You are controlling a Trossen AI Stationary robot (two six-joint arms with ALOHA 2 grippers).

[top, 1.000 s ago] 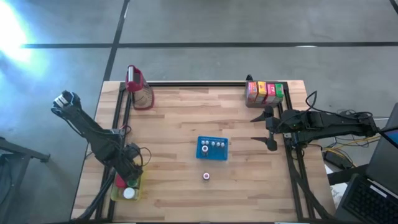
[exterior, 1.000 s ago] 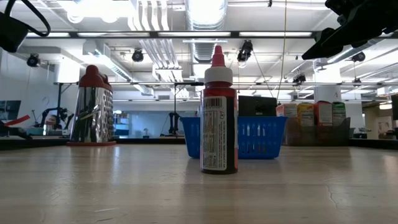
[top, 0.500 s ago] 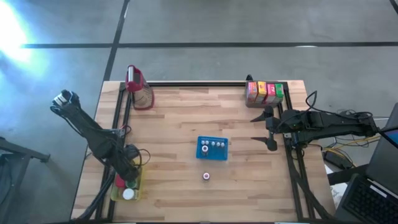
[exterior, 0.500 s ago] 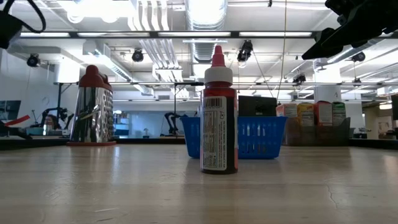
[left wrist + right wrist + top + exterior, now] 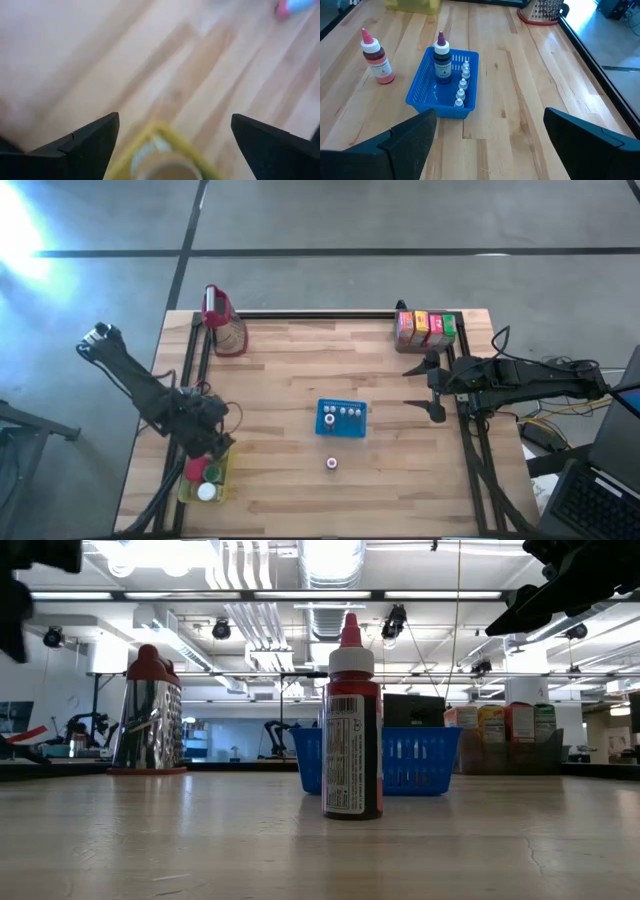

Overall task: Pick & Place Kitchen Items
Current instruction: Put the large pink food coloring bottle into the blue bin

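Note:
A yellow tray (image 5: 188, 492) near the table's front left corner holds a red (image 5: 192, 471), a green (image 5: 211, 474) and a white round item (image 5: 207, 492). My left gripper (image 5: 213, 446) hangs open just above the tray's far end; its wrist view shows the tray's rim (image 5: 176, 140) below the spread fingers. A red bottle (image 5: 331, 463) stands alone near the middle. The blue tray (image 5: 326, 429) holds several small white-capped bottles (image 5: 462, 86) and one dark bottle (image 5: 441, 59). My right gripper (image 5: 418, 387) waits open at the right edge.
A metal grater with a red top (image 5: 224, 323) stands at the far left. Coloured cartons (image 5: 426, 327) stand in a row at the far right corner. Bare wood lies between the blue tray and the yellow tray. Black rails run along the table's left and right sides.
My left gripper has risen from the yellow tray and drawn a little toward the far edge, turning as it went. The green round item, partly covered by the gripper before, now shows more fully in the tray beside the red one.

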